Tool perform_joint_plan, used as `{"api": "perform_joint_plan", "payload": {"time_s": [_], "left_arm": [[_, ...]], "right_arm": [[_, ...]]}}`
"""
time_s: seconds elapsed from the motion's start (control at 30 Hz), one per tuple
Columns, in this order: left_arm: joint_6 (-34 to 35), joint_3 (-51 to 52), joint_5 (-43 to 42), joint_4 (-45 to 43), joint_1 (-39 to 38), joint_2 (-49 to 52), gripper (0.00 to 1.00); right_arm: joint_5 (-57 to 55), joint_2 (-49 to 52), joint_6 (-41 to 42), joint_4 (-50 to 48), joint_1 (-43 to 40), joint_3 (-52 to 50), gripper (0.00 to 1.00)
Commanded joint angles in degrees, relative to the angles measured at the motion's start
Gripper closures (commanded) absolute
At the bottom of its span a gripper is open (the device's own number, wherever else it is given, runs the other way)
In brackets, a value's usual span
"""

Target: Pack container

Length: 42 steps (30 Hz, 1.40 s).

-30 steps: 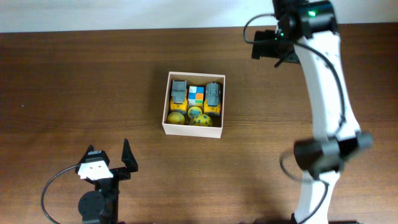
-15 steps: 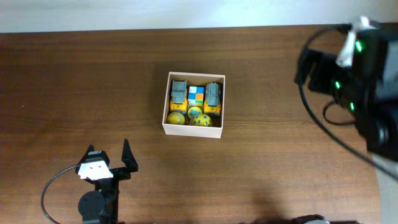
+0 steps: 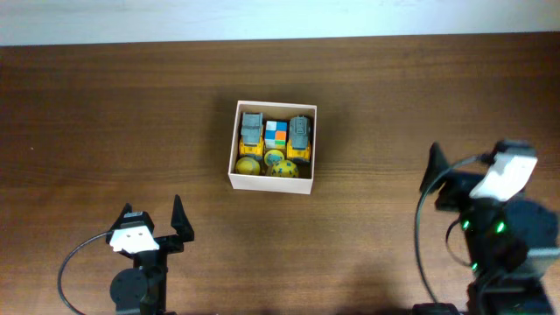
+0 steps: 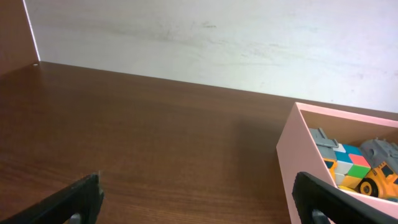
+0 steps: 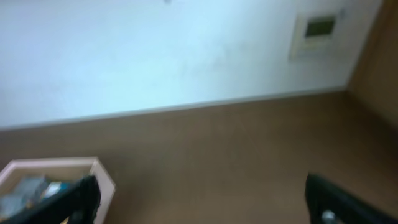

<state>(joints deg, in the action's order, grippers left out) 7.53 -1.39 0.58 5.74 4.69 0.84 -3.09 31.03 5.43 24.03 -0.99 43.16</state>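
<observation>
Spread wide and empty, the left claw [image 3: 150, 219] is seen near the front edge of the worktop [image 3: 96, 105], left of centre, with only bare wood between its two dark fingers. The right claw [image 3: 472, 168] is likewise held fully apart with nothing gripped, over the right side of the worktop. Both are kept well apart from the container [image 3: 271, 183], which is set near the middle of the worktop. It is white outside and tan inside. Two yellow-and-grey toy trucks [image 3: 251, 131] are packed against its back wall, with a multicoloured cube [image 3: 276, 133] between them. Yellow balls [image 3: 248, 165] are lined along its front wall. In the left wrist view the container is found at the right; in the blurred right wrist view, at the lower left.
</observation>
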Motion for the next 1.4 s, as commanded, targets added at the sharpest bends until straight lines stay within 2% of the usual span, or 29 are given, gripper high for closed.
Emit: {"api": "perform_joint_plan", "payload": {"time_s": [0.0,0.17,0.43,0.73,0.87,1.37], "left_arm": [[-0.94,0.39,-0.79,-0.17,0.35,-0.48,0.01],[-0.94,0.39,-0.79,-0.17,0.35,-0.48,0.01],[-0.94,0.39,-0.79,-0.17,0.35,-0.48,0.01],[-0.94,0.39,-0.79,-0.17,0.35,-0.48,0.01],[-0.94,0.39,-0.79,-0.17,0.35,-0.48,0.01],[-0.94,0.39,-0.79,-0.17,0.35,-0.48,0.01]], "right_arm": [[4.81,-6.86,-2.23,-4.66,-0.52,-9.05,0.01],[7.67,-17.29,-2.23,-12.37,-0.52,-21.73,0.01],[9.09,-27.93,-2.23,-13.18,-0.52,-32.35,0.01],[10.25,-29.97,-2.45,-13.07,0.35,-37.03,0.01],[10.25,-30.84,-5.25,-13.14,1.05,-39.85,0.01],[9.94,-30.84,-9.55,-13.38,3.48,-40.00,0.01]]}}
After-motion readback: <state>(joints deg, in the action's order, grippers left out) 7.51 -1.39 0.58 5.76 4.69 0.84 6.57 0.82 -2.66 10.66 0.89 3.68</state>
